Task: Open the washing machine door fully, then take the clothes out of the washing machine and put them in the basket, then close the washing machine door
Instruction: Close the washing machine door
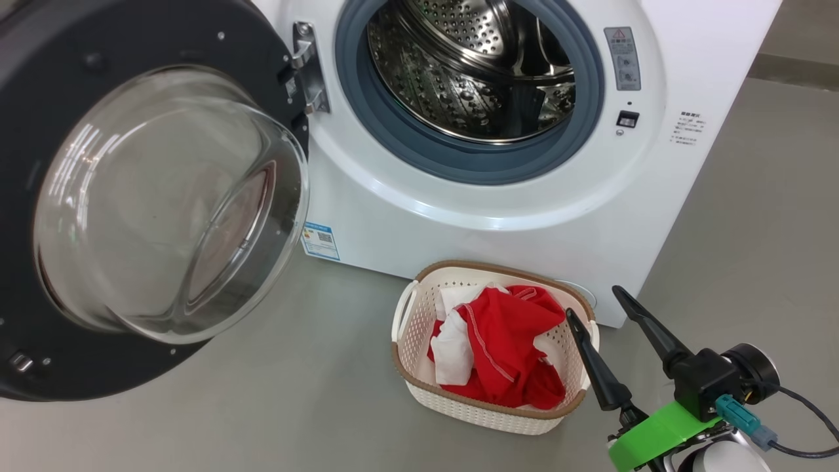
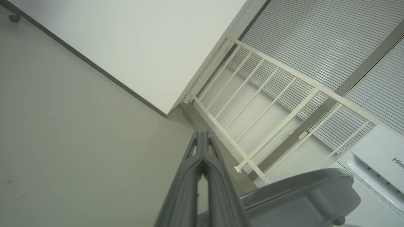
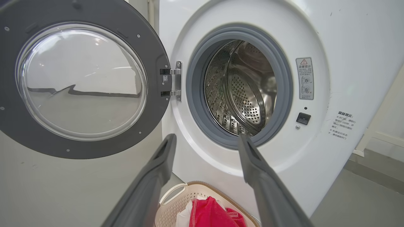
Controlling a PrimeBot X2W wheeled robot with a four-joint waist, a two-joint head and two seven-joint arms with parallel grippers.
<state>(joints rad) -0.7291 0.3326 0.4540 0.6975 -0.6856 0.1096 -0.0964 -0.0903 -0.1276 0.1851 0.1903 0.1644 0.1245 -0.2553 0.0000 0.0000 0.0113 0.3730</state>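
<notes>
Right claw (image 1: 592,301): long dark tapered fingers (image 1: 595,368), green collar (image 1: 655,429), teal plug (image 1: 737,412), black cable (image 1: 801,453)

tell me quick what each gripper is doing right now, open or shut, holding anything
Left gripper: closed, fingers pressed together, holding nothing.
Right gripper: open, fingers spread wide, nothing between them.

Perforated shiny steel drum (image 1: 472,72); woven-look plastic basket (image 1: 419,314); soft red cloth clothes (image 1: 511,341)

I count one washing machine (image 1: 524,216), one door (image 1: 131,196), one basket (image 1: 414,328). Red clothes (image 1: 505,347): one heap, piece count unclear. Mine: left pincer (image 2: 202,135) and right pincer (image 1: 593,302), two.
</notes>
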